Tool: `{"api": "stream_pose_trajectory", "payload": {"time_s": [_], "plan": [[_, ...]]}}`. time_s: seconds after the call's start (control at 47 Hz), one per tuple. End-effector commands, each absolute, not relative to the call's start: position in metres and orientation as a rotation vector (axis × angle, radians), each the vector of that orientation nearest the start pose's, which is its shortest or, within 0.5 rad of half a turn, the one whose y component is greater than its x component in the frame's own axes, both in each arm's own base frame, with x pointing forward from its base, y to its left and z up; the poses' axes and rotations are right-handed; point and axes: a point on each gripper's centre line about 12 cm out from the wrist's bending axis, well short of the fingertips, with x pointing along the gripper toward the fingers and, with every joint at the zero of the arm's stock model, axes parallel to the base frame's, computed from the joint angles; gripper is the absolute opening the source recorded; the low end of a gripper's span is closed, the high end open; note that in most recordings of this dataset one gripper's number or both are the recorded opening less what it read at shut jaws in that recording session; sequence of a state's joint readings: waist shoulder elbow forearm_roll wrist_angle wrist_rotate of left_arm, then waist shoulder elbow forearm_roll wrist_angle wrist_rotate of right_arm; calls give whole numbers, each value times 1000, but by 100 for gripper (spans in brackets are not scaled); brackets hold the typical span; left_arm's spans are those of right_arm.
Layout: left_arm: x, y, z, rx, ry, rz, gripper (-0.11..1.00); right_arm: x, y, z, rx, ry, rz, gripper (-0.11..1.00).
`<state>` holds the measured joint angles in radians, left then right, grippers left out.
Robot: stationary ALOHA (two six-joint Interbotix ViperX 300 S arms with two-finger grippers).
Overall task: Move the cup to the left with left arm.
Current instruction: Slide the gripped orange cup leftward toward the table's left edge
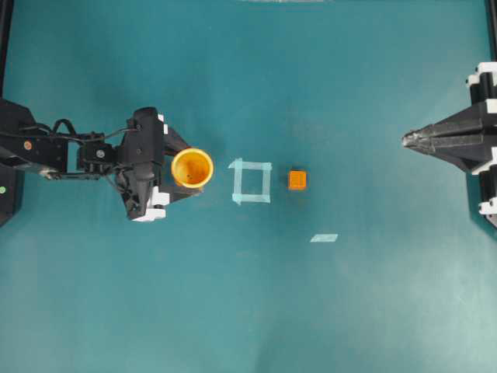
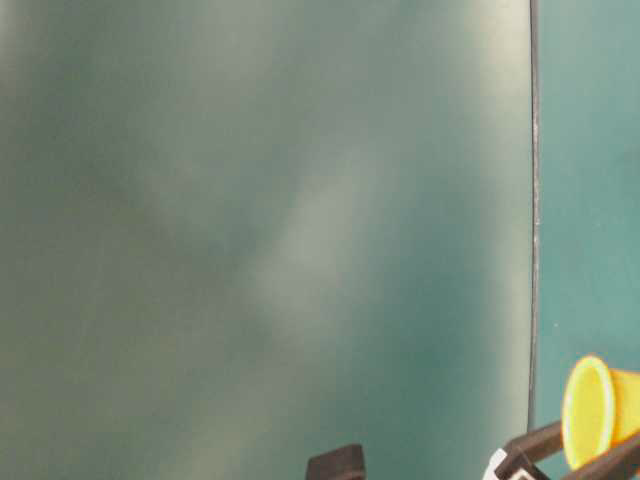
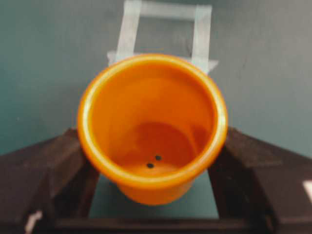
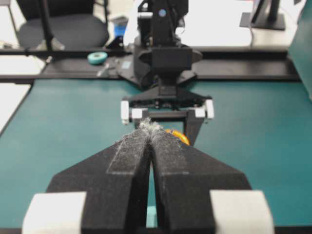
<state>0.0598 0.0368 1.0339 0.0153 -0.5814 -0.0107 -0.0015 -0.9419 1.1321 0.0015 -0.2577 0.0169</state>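
The orange-yellow cup (image 1: 192, 168) stands upright on the teal table, just left of a tape square. My left gripper (image 1: 189, 169) reaches in from the left, holding the cup from outside with one finger on each side of its body. In the left wrist view the cup (image 3: 152, 122) sits between the black fingers (image 3: 48, 170), and its inside holds two small dark specks. The table-level view shows the cup (image 2: 598, 412) held in the fingers. My right gripper (image 1: 405, 140) rests at the far right, shut and holding nothing. Its closed tips (image 4: 150, 127) point at the distant cup (image 4: 179, 137).
A pale tape square (image 1: 251, 181) marks the table's middle. A small orange cube (image 1: 297, 180) lies just right of it. A loose strip of tape (image 1: 324, 238) lies nearer the front. The tape square (image 3: 165, 29) shows just beyond the cup.
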Motion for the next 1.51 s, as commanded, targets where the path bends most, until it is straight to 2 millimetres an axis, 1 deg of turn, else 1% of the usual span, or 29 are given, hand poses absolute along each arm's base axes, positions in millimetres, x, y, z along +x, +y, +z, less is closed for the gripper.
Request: {"api": "stream_pose_trajectory", "payload": {"time_s": [0.0,0.128,0.298,0.574,0.83,1.085,1.234,1.361,1.489], "plan": [[315,17,114,-13,455,47,63,207,0,316,21,-98,-1,-1],[300,16,113,-13,443,46,63,207,0,316,24,-98,-2,-1],[279,15,118,-11,400,46,63,208,0,316,24,-100,-2,-1],[242,13,118,-13,406,46,63,208,-1,317,27,-100,-2,-1],[214,11,124,-14,389,48,63,208,0,316,33,-97,-2,-1],[202,11,137,-14,353,49,63,210,-1,315,35,-91,-4,-1],[195,10,140,-13,368,50,63,210,-1,314,33,-87,-4,-1],[186,10,139,-14,405,50,63,211,-1,313,35,-84,-4,-1],[176,9,145,-10,400,49,63,211,-1,313,35,-81,-4,-1]]}}
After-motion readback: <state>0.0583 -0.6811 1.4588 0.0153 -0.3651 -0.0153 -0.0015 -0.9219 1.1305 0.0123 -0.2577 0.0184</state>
